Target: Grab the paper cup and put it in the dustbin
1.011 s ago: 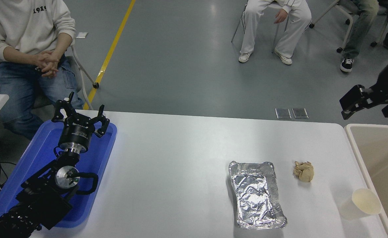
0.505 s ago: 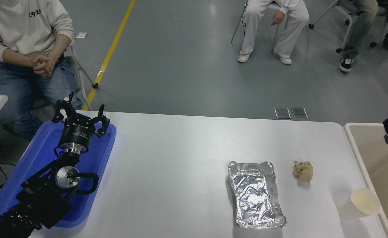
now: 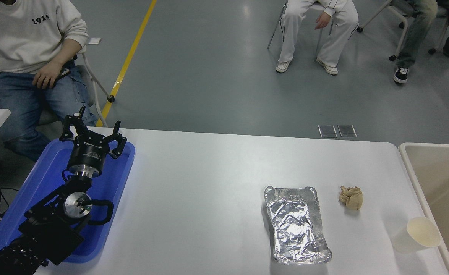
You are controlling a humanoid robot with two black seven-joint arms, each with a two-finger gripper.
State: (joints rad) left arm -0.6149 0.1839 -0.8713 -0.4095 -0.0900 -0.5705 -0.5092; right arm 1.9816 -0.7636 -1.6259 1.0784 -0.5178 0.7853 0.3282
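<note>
While my left claw (image 3: 94,131) hangs spread over the blue tray (image 3: 106,191), the paper cup (image 3: 419,235) stands on the worktop (image 3: 209,191) at its right edge — just beside the dustbin (image 3: 409,160); foil tray (image 3: 295,225) and crumpled paper ball (image 3: 351,197) lie nearby; my right claw is out of view.
</note>
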